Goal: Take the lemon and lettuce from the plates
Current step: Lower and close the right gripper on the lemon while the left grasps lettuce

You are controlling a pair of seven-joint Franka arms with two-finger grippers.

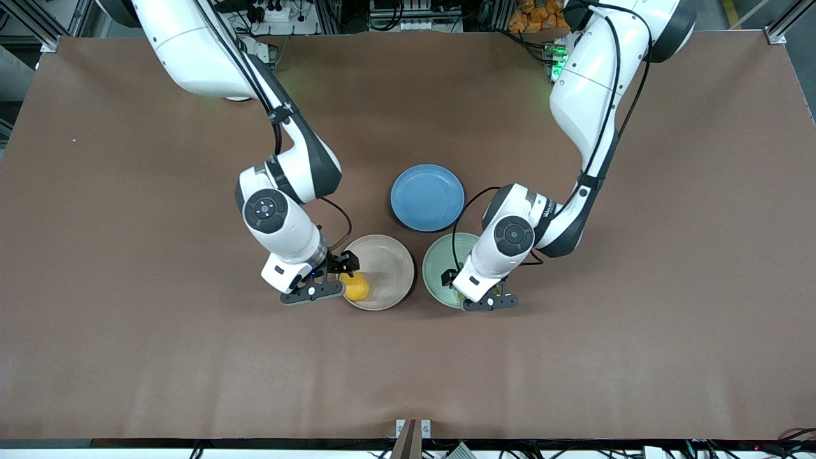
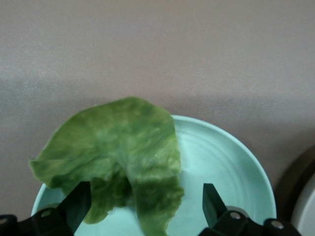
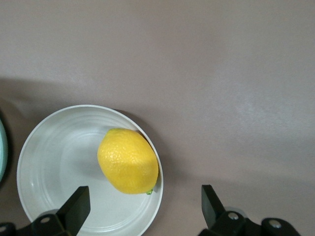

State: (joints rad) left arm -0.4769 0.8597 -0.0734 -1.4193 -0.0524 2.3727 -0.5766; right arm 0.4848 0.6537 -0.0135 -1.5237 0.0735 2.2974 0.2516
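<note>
The right gripper (image 1: 331, 277) hangs well above the edge of the beige plate (image 1: 389, 258), its fingers (image 3: 74, 209) spread wide apart and clamped on nothing. The lemon (image 1: 355, 286) lies on that plate well below the open fingers, against the rim on the side toward the right arm's end of the bench (image 1: 127, 350). In the right wrist view the lemon (image 3: 128, 161) sits ahead of the gap between the fingertips, untouched, with the plate (image 3: 49, 162) spreading out around it.

The left gripper (image 1: 484, 296) hovers low over the mint plate (image 1: 440, 261), at the part of the rim nearest the front camera. Its fingers (image 2: 76, 204) also stand wide apart and grip nothing. The lettuce (image 2: 118, 157) lies directly under and ahead of this gripper; its narrow end reaches into the gap between the fingertips, while its broad wrinkled part overhangs the mint plate's (image 2: 226, 162) rim onto the bench. In the front view the leaf is mostly hidden under the gripper.

The two plates sit side by side, near each other. A blue plate (image 1: 427, 196) lies just beside both, farther from the front camera.
</note>
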